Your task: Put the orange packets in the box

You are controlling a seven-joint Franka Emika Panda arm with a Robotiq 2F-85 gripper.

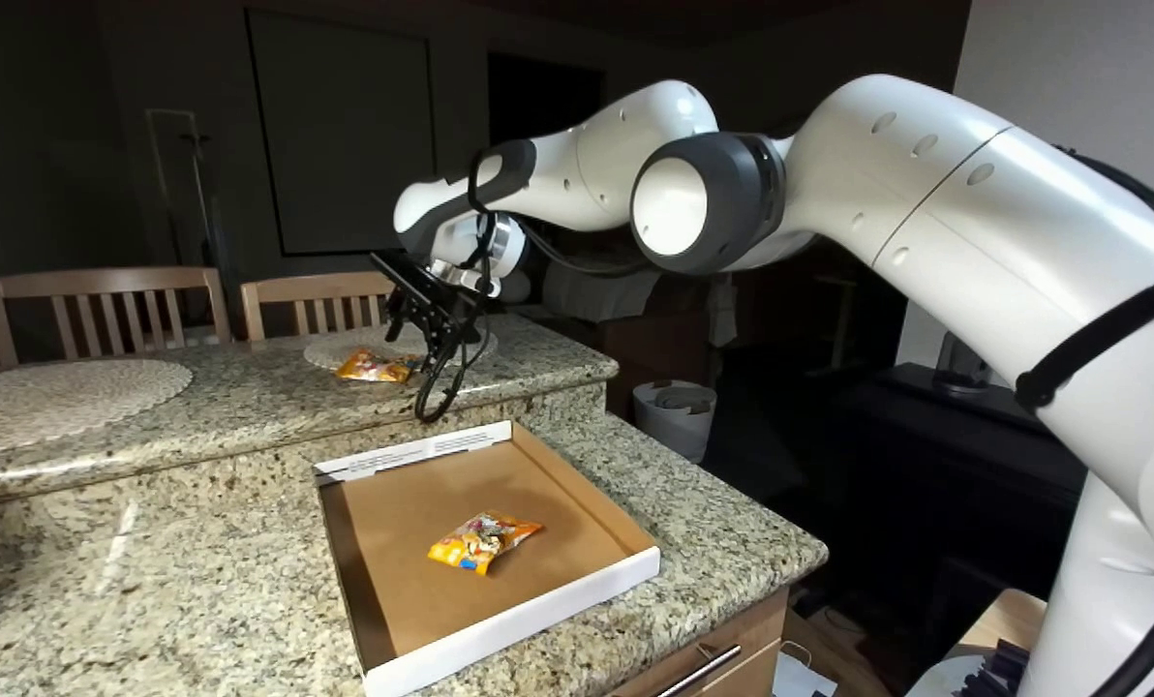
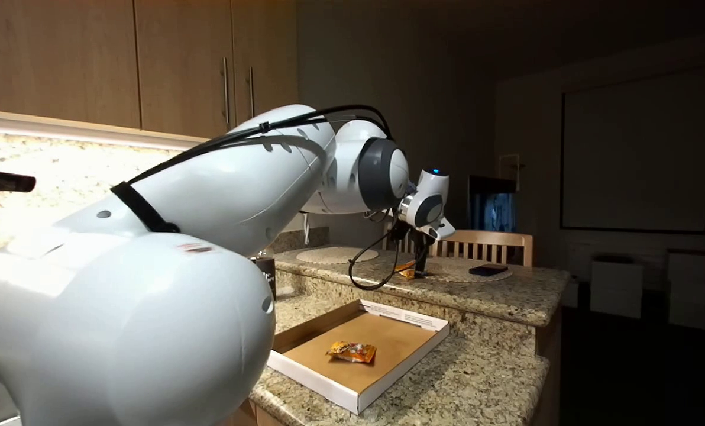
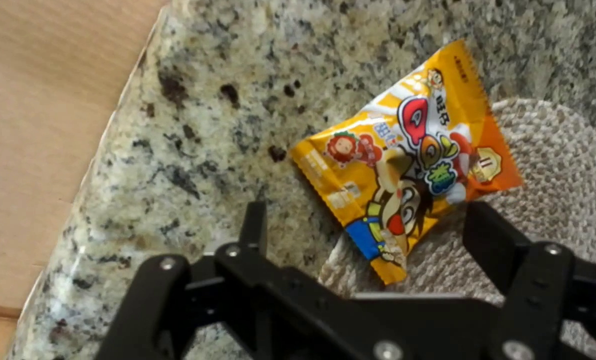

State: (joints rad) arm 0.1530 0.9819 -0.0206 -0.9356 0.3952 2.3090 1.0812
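One orange packet (image 1: 485,542) lies flat inside the box (image 1: 393,523), a wide shallow cardboard tray with white walls. It shows there in both exterior views, as packet (image 2: 352,353) in the box. A second orange packet (image 3: 403,160) rests on the raised granite counter, partly over a woven mat, and appears beside the gripper in an exterior view as packet (image 1: 369,366). My gripper (image 3: 366,212) stands open over this second packet, whose lower corner reaches between the spread fingers without visible contact. The box edge (image 3: 53,110) fills the left of the wrist view.
A raised counter ledge (image 1: 277,440) runs just behind the box. Round woven mats (image 1: 64,392) lie on it, along with a dark flat object (image 2: 488,270). Wooden chairs (image 1: 103,315) stand beyond. A dark cup (image 2: 267,273) is partly hidden by the arm.
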